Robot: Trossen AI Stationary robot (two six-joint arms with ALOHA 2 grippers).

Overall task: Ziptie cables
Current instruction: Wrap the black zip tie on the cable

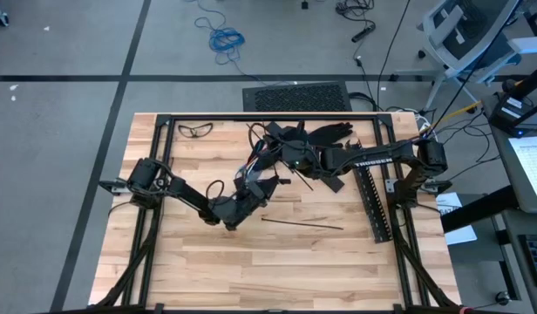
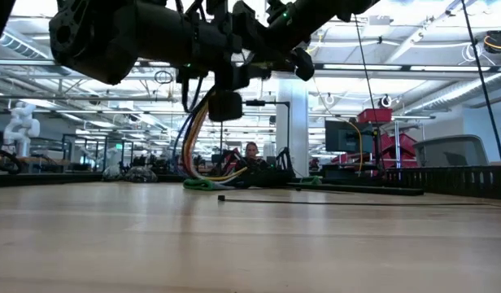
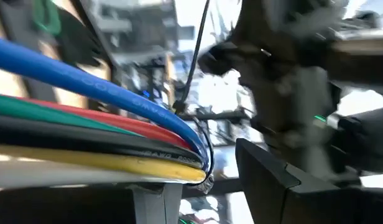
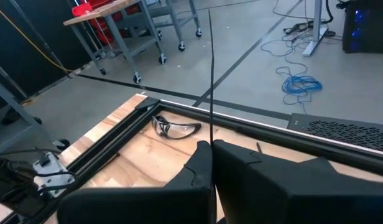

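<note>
The left gripper [image 1: 245,202] is part open and empty beside the cables [image 3: 104,134], well above the table [image 1: 207,270] middle. The right gripper [image 4: 211,163] is pinched shut on a thin black zip tie [image 4: 211,74]. The near table half is bare. The right arm reads "TROSSEN".

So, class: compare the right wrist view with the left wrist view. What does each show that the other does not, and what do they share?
Only the right wrist view shows the safety glasses on the table by its black frame, a blue coiled cord on the floor, and the right pincer shut on a thin black zip tie standing upward. Only the left wrist view shows the cables close up: blue, red, green, black, yellow and white, banded at one end. Both share a thin black strand rising and the room beyond.
</note>
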